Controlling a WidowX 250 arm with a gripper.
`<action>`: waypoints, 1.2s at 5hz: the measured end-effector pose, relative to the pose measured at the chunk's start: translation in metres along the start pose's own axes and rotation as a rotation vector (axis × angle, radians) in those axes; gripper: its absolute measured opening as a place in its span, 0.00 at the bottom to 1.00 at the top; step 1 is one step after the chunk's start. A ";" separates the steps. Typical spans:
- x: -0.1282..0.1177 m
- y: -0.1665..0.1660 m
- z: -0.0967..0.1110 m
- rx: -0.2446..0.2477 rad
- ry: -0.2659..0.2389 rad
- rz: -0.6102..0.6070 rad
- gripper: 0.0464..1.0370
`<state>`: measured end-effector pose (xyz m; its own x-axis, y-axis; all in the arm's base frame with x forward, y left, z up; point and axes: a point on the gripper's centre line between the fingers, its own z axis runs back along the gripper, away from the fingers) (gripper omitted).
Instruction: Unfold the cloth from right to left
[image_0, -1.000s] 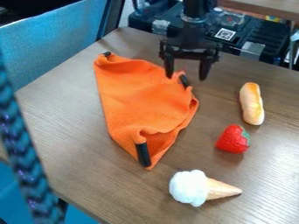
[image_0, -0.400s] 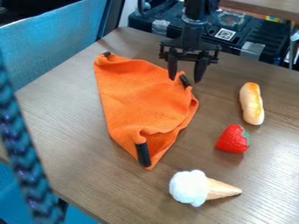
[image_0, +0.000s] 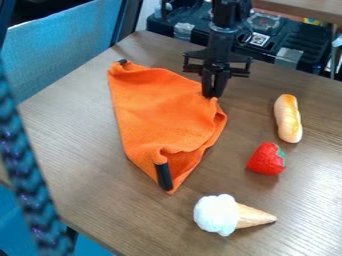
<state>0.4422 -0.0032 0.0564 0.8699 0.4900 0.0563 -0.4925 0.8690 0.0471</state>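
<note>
"Arm (image_0: 224, 30) pose, camera view?"

"Near vertical, entering at the top edge. The gripper (image_0: 214, 94) points down at the upper right edge of the cloth (image_0: 160, 115)."

"Finger condition?"

"Drawn together, tips gripping the cloth at that edge."

"Cloth location and form?"

"Left of centre on the table (image_0: 80, 150). Soft, matte orange fabric, tapering towards the lower end, with shallow creases and a rumpled right edge. One black tab (image_0: 122, 62) sits at the upper left corner; a longer, cylindrical black piece (image_0: 163, 176) lies near the lower tip."

"Table surface and adjacent items?"

"Wood grain, light sheen. Right of the cloth: an elongated, smooth bread roll (image_0: 288, 119); below it, a rounded, tapered red strawberry (image_0: 266, 159); lowest, an ice cream cone (image_0: 230, 215) on its side, its white scoop lumpy."
</note>
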 end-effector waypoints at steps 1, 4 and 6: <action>-0.001 0.000 0.000 -0.002 0.011 0.004 0.03; 0.005 0.013 -0.001 -0.067 0.050 0.007 0.01; 0.002 0.022 0.005 -0.150 0.118 -0.022 0.01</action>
<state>0.4330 0.0165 0.0621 0.8819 0.4676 -0.0609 -0.4715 0.8759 -0.1022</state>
